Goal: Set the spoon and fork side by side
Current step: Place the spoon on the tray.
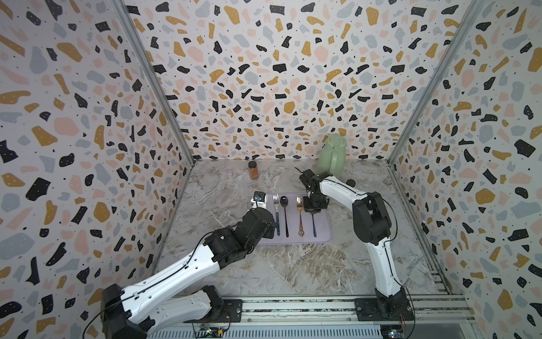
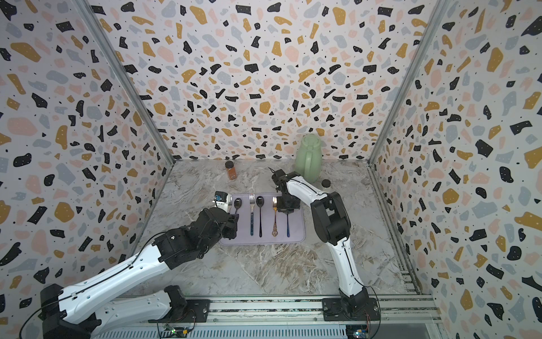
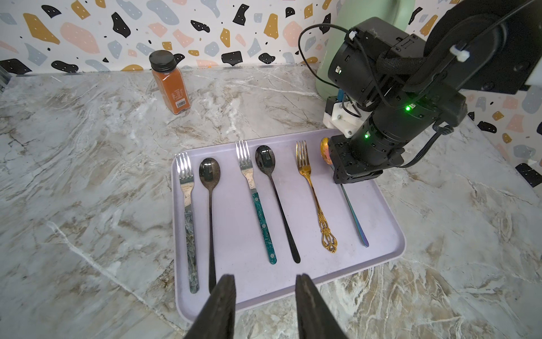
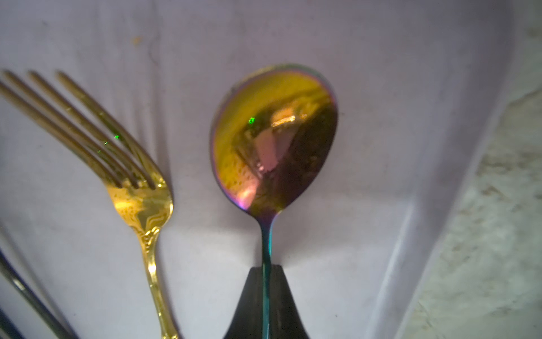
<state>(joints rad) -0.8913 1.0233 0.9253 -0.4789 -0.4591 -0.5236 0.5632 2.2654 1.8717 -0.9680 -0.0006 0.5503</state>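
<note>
Step in hand looks like the placement of the last spoon: the right gripper [image 4: 266, 273] is clamped on the neck of the iridescent spoon [image 4: 274, 138], just below the bowl. The spoon lies parallel to the gold fork [image 4: 137, 202], near it but not touching, low on the lavender tray [image 3: 381, 211]. I cannot tell if the bowl rests on the tray. The left gripper [image 3: 265, 278] has its jaws apart and holds nothing, hovering over the tray's near edge. Two other fork-and-spoon pairs already lie side by side on the tray. The next move likely calls for settling the spoon flat, letting go, then lifting straight up so the handle isn't dragged. Room is tight: gold fork on one side, raised tray rim just beside on the other. The table [image 3: 88, 176] is open in front of the tray. The green pitcher [image 1: 331, 155] stands close behind the right arm and the spice jar [image 3: 170, 82] well apart.
</note>
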